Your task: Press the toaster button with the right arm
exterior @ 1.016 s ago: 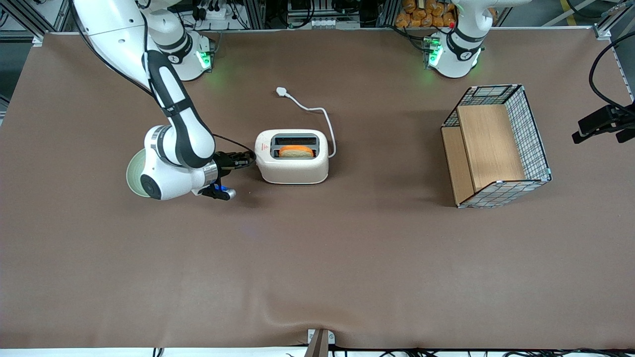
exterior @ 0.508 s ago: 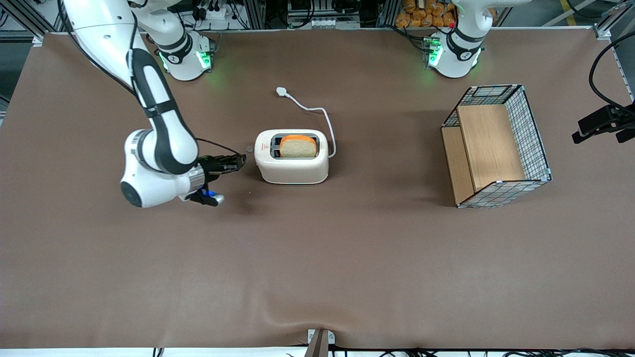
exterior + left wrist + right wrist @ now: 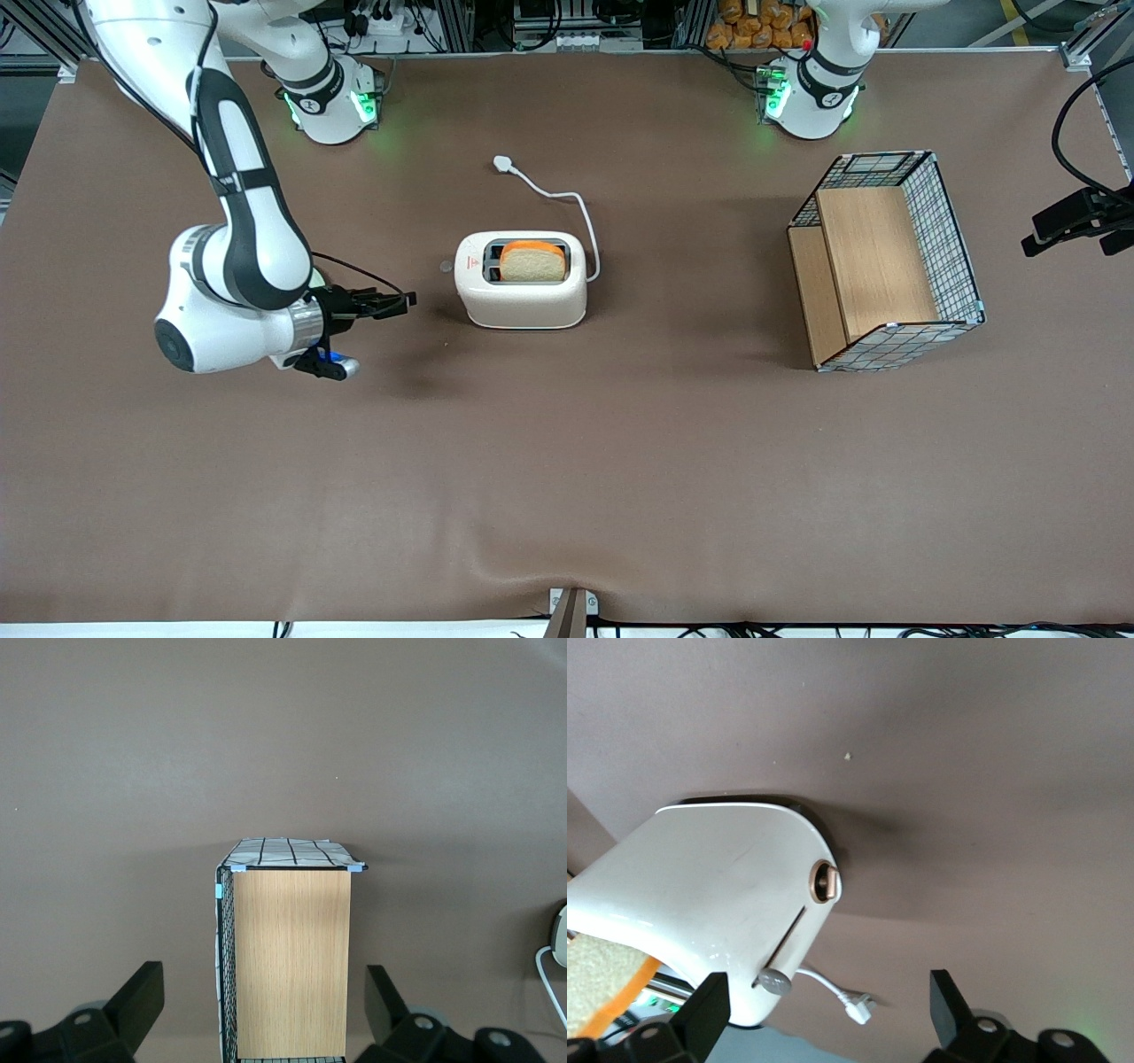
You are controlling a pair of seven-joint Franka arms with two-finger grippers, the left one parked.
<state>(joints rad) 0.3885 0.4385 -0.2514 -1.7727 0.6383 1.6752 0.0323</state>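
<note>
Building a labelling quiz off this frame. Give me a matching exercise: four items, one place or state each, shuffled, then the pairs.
Items:
1. bread slice
2. claw
3. wire-and-wood basket
4. plug

Places or states:
A. toward the parked arm's end of the table
B. on the table, farther from the front camera than the toaster
C. sticking up out of a toaster slot
D. open, clear of the toaster, at the end with the toaster button

Pairs: 1-C, 2-D, 3-A, 4-B

Glossy smooth plastic toaster (image 3: pixel 521 288), matt brown table cloth (image 3: pixel 567 461), wire-and-wood basket (image 3: pixel 886 261)
</note>
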